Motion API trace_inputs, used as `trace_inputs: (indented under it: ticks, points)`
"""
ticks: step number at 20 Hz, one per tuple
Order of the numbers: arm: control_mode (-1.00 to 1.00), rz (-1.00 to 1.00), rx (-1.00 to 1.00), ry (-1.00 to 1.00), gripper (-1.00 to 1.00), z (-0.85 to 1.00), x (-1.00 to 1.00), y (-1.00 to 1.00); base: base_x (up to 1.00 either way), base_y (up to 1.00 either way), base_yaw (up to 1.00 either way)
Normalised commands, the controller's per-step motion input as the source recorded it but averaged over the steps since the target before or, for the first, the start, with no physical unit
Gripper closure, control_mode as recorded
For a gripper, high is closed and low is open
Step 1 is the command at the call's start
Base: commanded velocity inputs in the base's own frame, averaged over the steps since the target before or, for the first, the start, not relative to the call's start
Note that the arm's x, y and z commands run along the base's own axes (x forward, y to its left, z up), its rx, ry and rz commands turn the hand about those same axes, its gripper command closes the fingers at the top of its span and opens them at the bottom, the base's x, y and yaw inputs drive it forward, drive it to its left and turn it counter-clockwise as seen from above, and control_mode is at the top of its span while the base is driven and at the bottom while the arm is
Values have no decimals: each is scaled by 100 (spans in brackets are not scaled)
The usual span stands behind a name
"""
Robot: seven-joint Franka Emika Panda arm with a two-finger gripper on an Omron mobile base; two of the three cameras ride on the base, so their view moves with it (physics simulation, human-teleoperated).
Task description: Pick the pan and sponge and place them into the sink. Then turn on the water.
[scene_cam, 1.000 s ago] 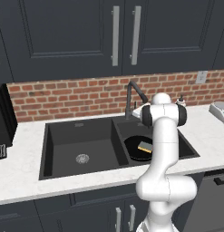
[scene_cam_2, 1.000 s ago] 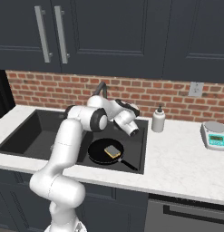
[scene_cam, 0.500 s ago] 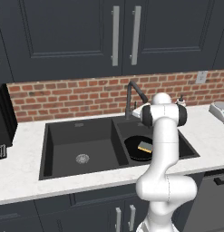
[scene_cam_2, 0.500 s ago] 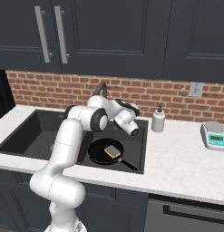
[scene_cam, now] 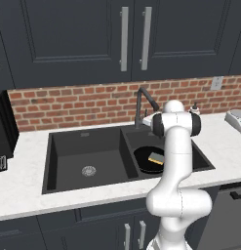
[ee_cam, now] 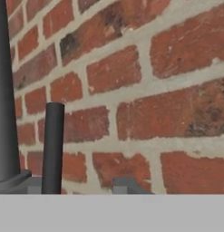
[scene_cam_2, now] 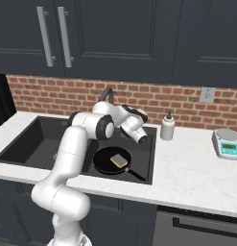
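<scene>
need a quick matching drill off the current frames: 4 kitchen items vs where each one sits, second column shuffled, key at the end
Items:
1. sponge
2. pan
3. soap bottle
4. scale

Places:
A. on the counter at the far right
B. in the sink's right basin
C. lying in the pan
D. on the counter by the brick wall, just right of the sink

Pairs: 1-C, 2-B, 3-D, 4-A

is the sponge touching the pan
Touching: the right base view shows the sponge lying flat inside the pan, no gap beneath it.

white rounded arm, dark joints
</scene>
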Motion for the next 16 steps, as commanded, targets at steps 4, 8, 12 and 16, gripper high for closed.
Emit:
trace_inputs:
  ticks: [4,8,12,16]
  points:
    - [-100,-4,2,14,100,-1,66,-51,0,0,0]
    - [-100,-1,3,15,100,-12,54,-78,0,0,0]
    - [-100,0,5,14,100,-22,43,-93,0,0,0]
    - [-100,0,3,20,100,-14,44,-79,0,0,0]
